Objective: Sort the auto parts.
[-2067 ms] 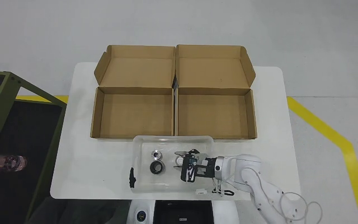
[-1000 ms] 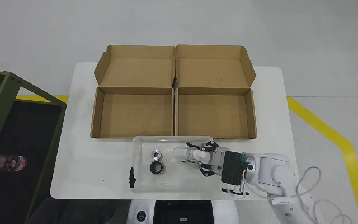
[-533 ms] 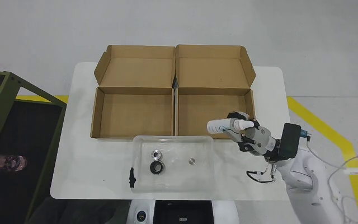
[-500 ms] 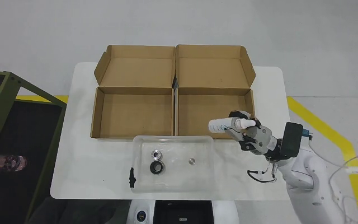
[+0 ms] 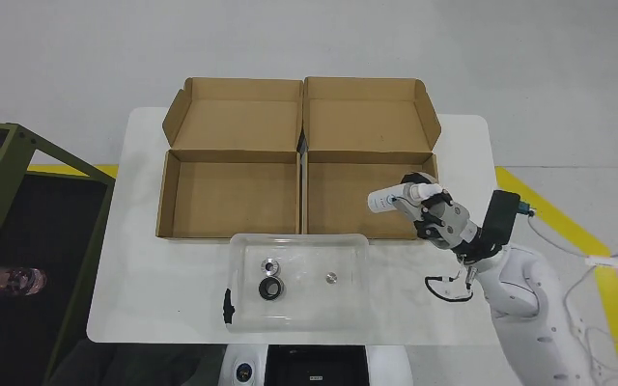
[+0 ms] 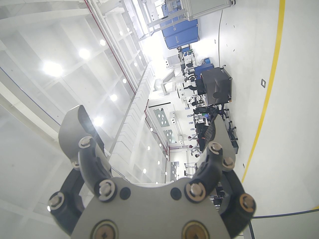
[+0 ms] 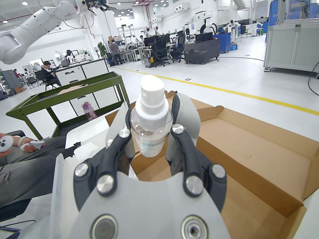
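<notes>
**Spray bottle leaving the bin, heading for the right box**

The right gripper (image 5: pixel 417 196) is carrying the spray bottle (image 5: pixel 387 201) away from the clear bin (image 5: pixel 299 237). Two seconds ago it was working low inside that bin. Half a second ago it was hovering at the bin's far right corner with the bottle already lifted. Now it is hanging over the right cardboard box (image 5: pixel 338 198), above that box's right-hand part. Its fingers are clamping the bottle's clear body just under the white pump head, which is pointing back toward the wrist. I judge the pick to be finished and the placing step under way, with only the lowering and release left.

The box under the gripper is showing bare cardboard, and so is the left cardboard box (image 5: pixel 232 198) beyond the bottle's base, so no part is lying in either yet. Back toward the robot from the gripper, the bin is holding three small pieces: a black ring (image 5: pixel 269 288), a silver round part (image 5: pixel 267 264) just beside it, and a small silver piece (image 5: pixel 331 278) apart from both. A dark item (image 5: pixel 228 309) is sitting at the bin's left edge, possibly a clip.

The left gripper (image 6: pixel 147 125) is raised well away from the table, fingers spread with nothing between them.
</notes>
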You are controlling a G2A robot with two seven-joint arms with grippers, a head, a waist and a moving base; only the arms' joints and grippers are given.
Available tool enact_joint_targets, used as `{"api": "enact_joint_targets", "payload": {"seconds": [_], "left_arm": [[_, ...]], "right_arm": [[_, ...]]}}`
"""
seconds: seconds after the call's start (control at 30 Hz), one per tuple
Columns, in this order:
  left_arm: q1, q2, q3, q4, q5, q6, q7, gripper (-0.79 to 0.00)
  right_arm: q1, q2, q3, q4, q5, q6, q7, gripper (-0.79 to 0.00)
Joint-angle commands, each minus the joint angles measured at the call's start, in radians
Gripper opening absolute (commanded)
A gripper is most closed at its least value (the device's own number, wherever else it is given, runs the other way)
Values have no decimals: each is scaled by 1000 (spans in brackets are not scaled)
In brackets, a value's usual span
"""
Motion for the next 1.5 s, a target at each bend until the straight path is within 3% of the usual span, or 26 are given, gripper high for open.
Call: {"api": "enact_joint_targets", "payload": {"seconds": [0.0,0.53,1.13,1.47], "left_arm": [[0,0,0,0,0,0,0,0],[0,0,0,0,0,0,0,0],[0,0,0,0,0,0,0,0],[0,0,0,0,0,0,0,0]], "right_arm": [[14,-2,-19,7,-16,20,13,-785],[176,-30,-214,103,-206,171,78,-785],[438,-82,-405,341,-301,345,196,-785],[495,-109,-481,421,-365,423,213,-785]]}}
